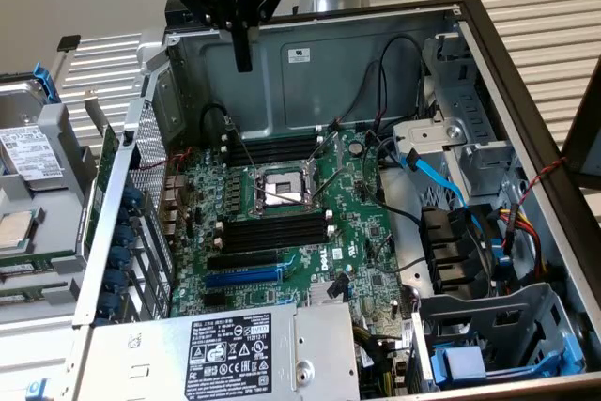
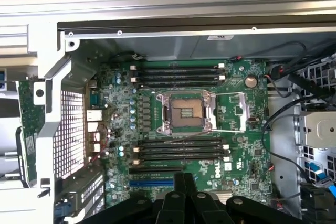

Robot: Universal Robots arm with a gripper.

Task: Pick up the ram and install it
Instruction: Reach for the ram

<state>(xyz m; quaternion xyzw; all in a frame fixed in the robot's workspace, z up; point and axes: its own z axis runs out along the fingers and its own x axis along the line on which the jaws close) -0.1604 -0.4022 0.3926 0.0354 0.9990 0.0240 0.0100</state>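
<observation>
On the slatted metal worktop (image 1: 554, 16) lies an open grey steel computer case (image 1: 376, 49), side panel off, interior facing up.

- A green motherboard (image 1: 357, 232) covers the case floor.
- A grey boxed power supply with a black label (image 1: 225, 354) sits at the near edge in the exterior view.
- Black memory slots run in two banks, one on each side of the silver processor socket (image 2: 186, 113): one bank toward the case wall (image 2: 178, 74), the other toward the blue expansion slot (image 2: 181, 148).
- The blue expansion slot (image 2: 152, 183) lies parallel to them, just past the second bank.
- Ram, a long thin green circuit-board stick (image 2: 26, 124), stands on edge outside the case, just beside the perforated end wall (image 2: 68, 129). It is well apart from the slots.
- The black claw (image 1: 243, 61) hangs above the far case wall, toward the exterior view's left. Its fingers are clenched together with nothing between them, well apart from the ram.
</observation>
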